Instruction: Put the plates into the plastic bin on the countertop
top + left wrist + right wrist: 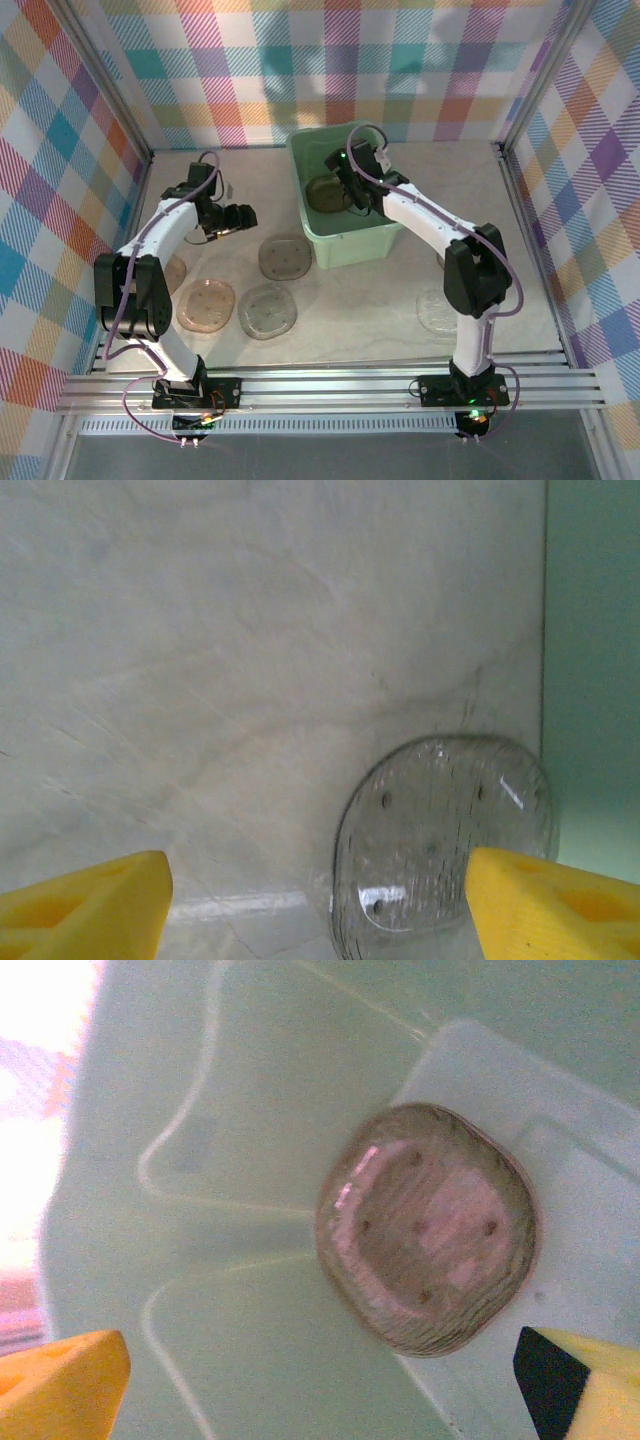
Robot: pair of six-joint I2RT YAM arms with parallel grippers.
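Note:
The mint-green plastic bin [372, 240] stands at the back middle of the beige countertop [370, 310]. A smoky brown plate [325, 192] lies inside it, also seen as the brown plate [425, 1225] on the bin's inside [250, 1110]. My right gripper [352, 185] hangs over the bin, open and empty above that plate, as the right gripper [320, 1390] shows. My left gripper [240, 215] is open left of the bin. A clear plate [445, 845] lies flat below the left gripper [320, 910], near the right finger [550, 905].
Several more plates lie flat on the countertop: a grey one [284, 256] by the bin's front left corner, a clear one [268, 310], an amber one [206, 305], and a clear one [440, 310] by the right arm. Plaid walls [60, 150] border the sides and back.

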